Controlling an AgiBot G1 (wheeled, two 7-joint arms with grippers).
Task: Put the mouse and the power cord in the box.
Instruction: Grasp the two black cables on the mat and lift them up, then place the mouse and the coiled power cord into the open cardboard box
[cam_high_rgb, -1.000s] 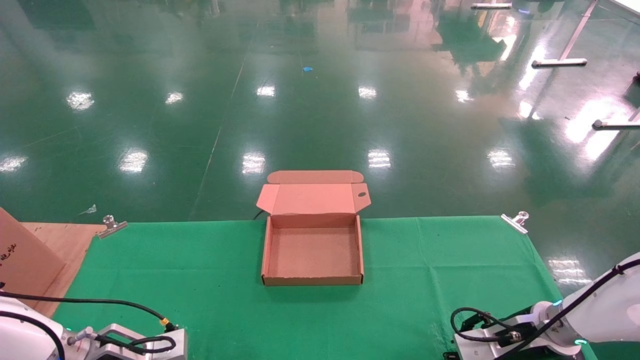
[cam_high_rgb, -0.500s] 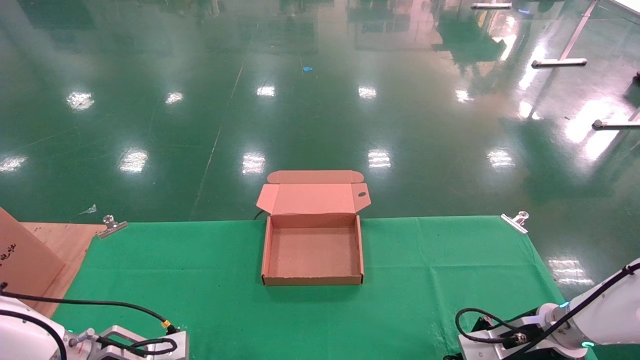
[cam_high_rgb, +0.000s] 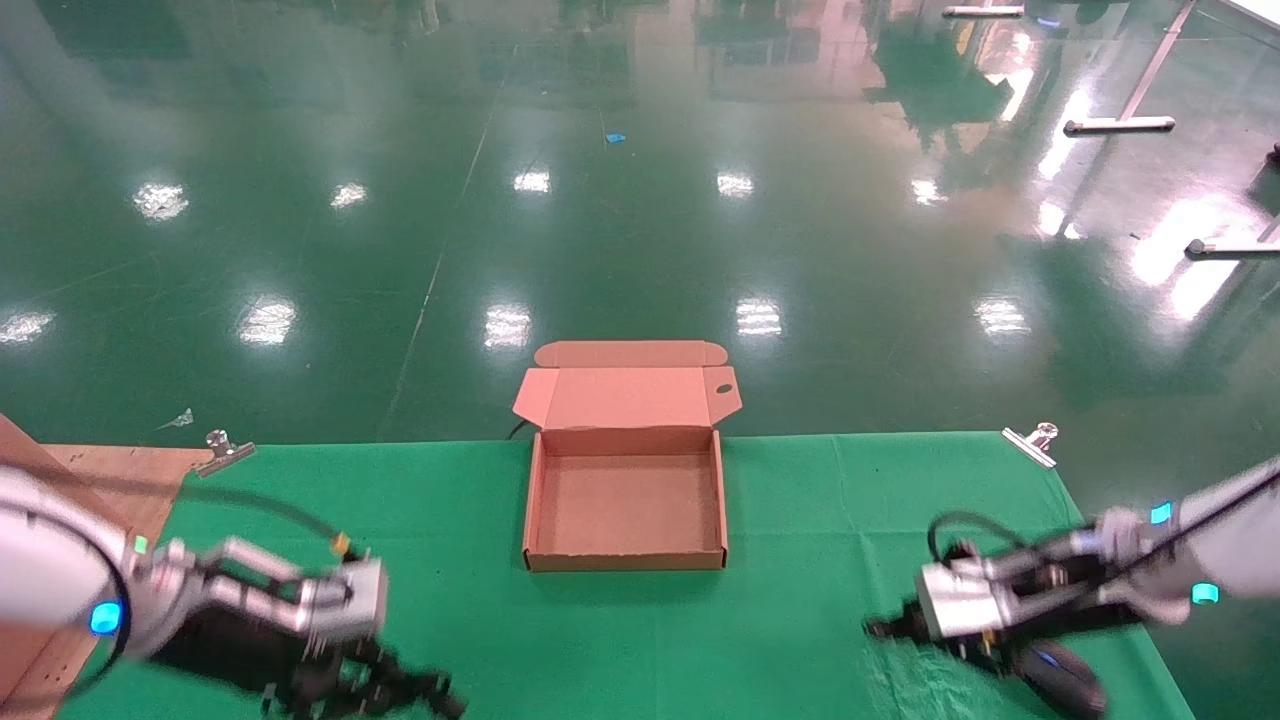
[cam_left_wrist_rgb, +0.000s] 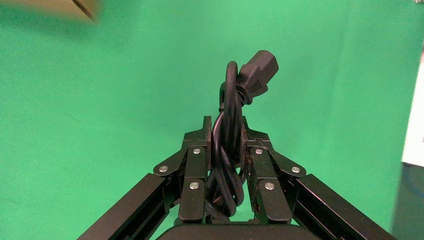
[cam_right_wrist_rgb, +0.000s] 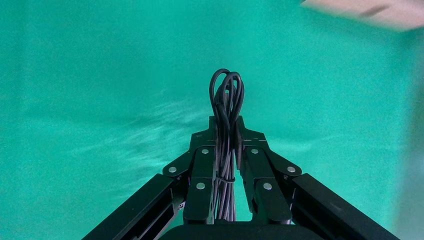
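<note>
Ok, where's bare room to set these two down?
The box floor is bare. The green cloth is bare on both sides of the box. Crowded only at the near corners: left gripper with power cord, right gripper with mouse.

A glossy green floor (cam_high_rgb: 640, 200) is seen beyond the table, and ceiling lights are mirrored in it as bright patches. White stand feet (cam_high_rgb: 1118, 125) are set on it at the far right. A green cloth (cam_high_rgb: 850, 520) is spread over the table and held by metal clips (cam_high_rgb: 1032, 442). Bare wood (cam_high_rgb: 120, 470) is exposed at the left.
</note>
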